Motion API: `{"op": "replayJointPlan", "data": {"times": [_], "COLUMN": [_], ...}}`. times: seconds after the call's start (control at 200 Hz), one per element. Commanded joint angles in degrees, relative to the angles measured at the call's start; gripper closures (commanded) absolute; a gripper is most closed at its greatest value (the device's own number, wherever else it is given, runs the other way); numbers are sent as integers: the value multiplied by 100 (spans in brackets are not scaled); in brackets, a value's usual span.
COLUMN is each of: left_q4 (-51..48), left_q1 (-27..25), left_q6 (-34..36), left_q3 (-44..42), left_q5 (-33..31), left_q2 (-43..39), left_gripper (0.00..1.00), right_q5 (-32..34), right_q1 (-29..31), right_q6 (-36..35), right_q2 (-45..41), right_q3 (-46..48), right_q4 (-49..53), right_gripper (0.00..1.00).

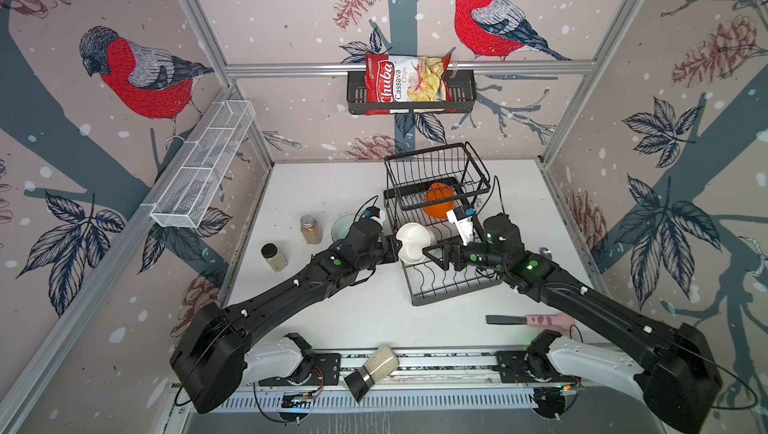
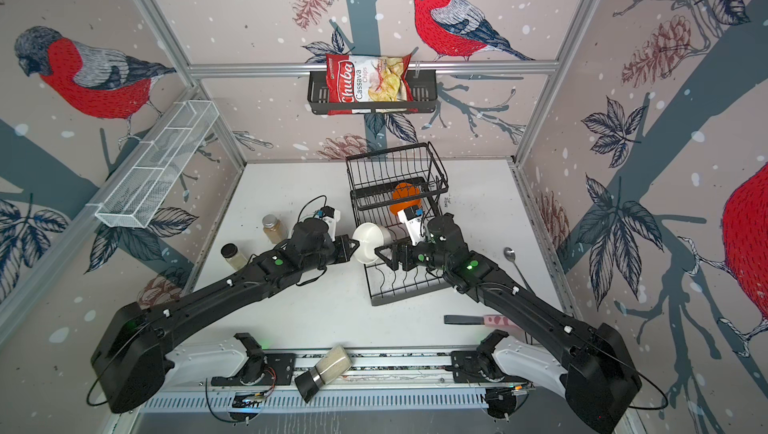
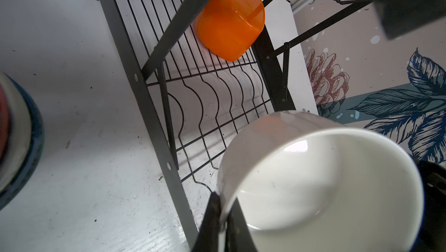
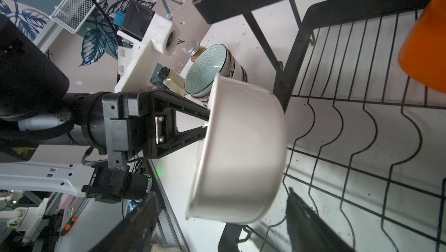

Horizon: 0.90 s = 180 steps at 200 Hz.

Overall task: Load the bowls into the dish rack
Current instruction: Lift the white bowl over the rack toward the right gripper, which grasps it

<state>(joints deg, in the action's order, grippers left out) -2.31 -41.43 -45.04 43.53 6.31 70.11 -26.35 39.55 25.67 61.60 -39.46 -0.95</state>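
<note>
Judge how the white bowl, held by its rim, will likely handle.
Likely rigid and fairly heavy: the white bowl looks like thick glazed ceramic. Probably slippery: its wall is glossy, and the left pincer pinches only the rim. Possibly breakable if dropped on the dish rack.

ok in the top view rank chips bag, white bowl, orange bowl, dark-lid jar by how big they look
1. chips bag
2. white bowl and orange bowl: about alike, orange partly hidden
3. dark-lid jar
</note>
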Motion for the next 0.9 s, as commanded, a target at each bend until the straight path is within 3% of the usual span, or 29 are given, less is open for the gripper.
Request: {"op": "replayJointPlan", "data": {"times": [0.0,0.42,0.896], "left_q4": [623,915,912], "left_q1": [-19,-23,-21], "left_q6": [-73,-136,-78], "left_q3": [50,68,165], "left_q5": [123,295,327], "left_q2": [14,134,344], "left_gripper": [100,100,100], "right_q5": [-229,-369,-394], "right_q1": [-70,-202,-214], "right_q6": [193,348,276], "right_q2": [34,210,343], "right_q3": [8,60,53], "right_q4": [-409,-591,-617], "right_gripper": [19,27,45]}}
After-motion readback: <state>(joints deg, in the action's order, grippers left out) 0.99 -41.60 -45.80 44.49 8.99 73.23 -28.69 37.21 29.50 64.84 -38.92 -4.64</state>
